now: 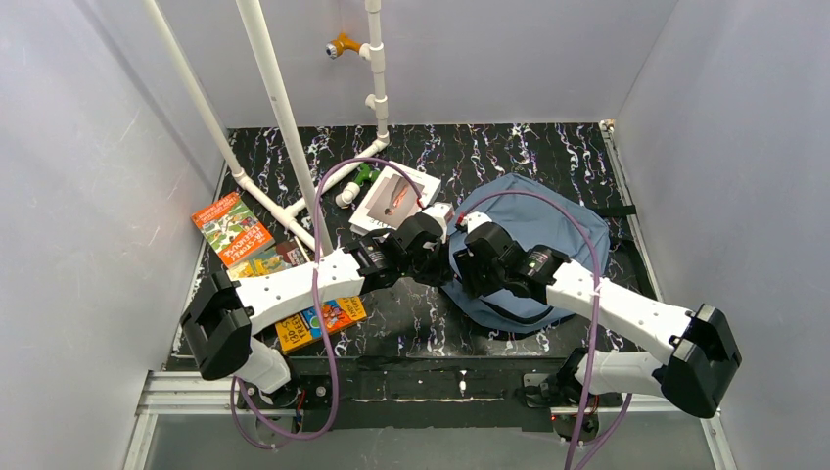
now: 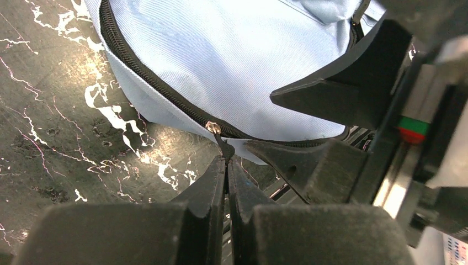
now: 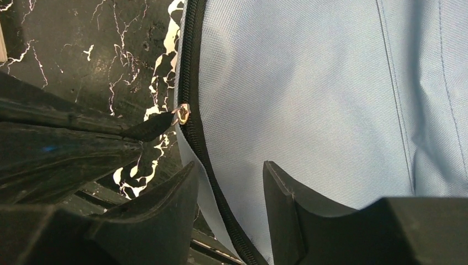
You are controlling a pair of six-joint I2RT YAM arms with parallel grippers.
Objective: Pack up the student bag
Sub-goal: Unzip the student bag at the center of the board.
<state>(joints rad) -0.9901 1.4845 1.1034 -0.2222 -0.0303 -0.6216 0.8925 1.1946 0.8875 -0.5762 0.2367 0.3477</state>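
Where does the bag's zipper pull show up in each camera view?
Top external: not made out; too small at the student bag left edge.
Left wrist: centre, zipper pull pinched in the left claw.
Right wrist: zipper pull left of centre, upper half.
Shared landmark: the black zipper track on blue fabric.

The student bag (image 2: 232, 49) is matt, finely woven cloth; its zipper pull (image 2: 214, 129) has a shiny metal ring (the tab matt black). The counter (image 2: 49, 110) looks glossy, slightly pitted.
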